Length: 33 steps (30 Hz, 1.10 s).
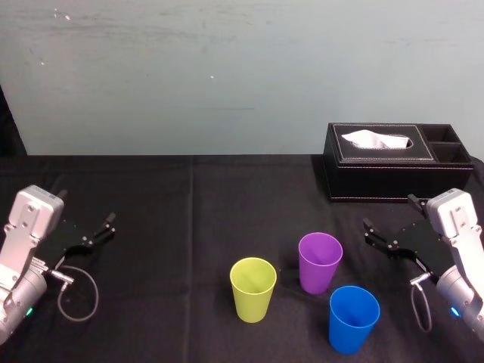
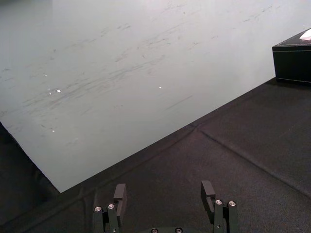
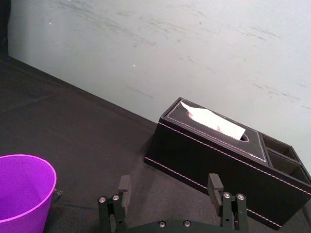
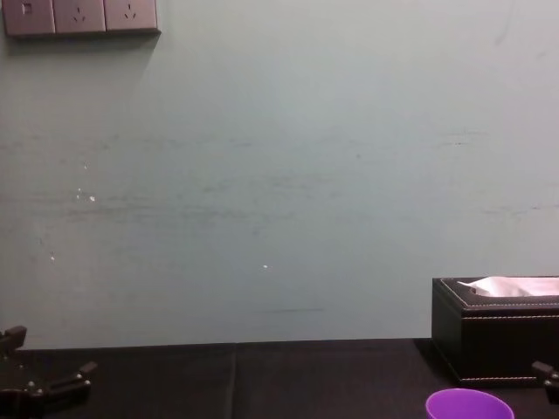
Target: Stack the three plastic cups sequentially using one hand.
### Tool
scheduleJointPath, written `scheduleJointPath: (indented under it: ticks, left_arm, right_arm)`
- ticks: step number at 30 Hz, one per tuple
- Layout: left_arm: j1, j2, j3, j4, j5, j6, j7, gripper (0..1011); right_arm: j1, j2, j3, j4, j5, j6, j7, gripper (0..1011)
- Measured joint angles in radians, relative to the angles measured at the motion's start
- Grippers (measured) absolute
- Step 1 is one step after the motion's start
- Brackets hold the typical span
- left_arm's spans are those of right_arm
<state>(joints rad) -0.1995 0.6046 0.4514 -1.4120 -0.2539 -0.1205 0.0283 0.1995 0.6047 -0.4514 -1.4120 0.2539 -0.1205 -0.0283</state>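
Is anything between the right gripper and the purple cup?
Nothing visible: bare cloth lies between the open right gripper and the purple cup. The blue cup stands nearer the robot, the tissue box farther back. The left gripper sits far left.

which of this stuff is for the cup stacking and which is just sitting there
For the job: yellow-green cup, purple cup, blue cup, right gripper, open, nearest them.
Just there: tissue box, back right; left gripper, open, far left.
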Motion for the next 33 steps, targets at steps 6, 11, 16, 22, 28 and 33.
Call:
scheduleJointPath:
  ticks: [6,11,16,22,28,33]
  left_arm:
    - [0.000,0.000,0.000,0.000,0.000,0.000,0.000,1000]
    - [0.000,0.000,0.000,0.000,0.000,0.000,0.000,1000]
    - [0.000,0.000,0.000,0.000,0.000,0.000,0.000,1000]
    - [0.000,0.000,0.000,0.000,0.000,0.000,0.000,1000]
    - [0.000,0.000,0.000,0.000,0.000,0.000,0.000,1000]
    - [0.000,0.000,0.000,0.000,0.000,0.000,0.000,1000]
  right_arm:
    - [0.000,0.000,0.000,0.000,0.000,0.000,0.000,1000]
    - [0.000,0.000,0.000,0.000,0.000,0.000,0.000,1000]
    - [0.000,0.000,0.000,0.000,0.000,0.000,0.000,1000]
    - [0.000,0.000,0.000,0.000,0.000,0.000,0.000,1000]
    - [0.000,0.000,0.000,0.000,0.000,0.000,0.000,1000]
    - [0.000,0.000,0.000,0.000,0.000,0.000,0.000,1000]
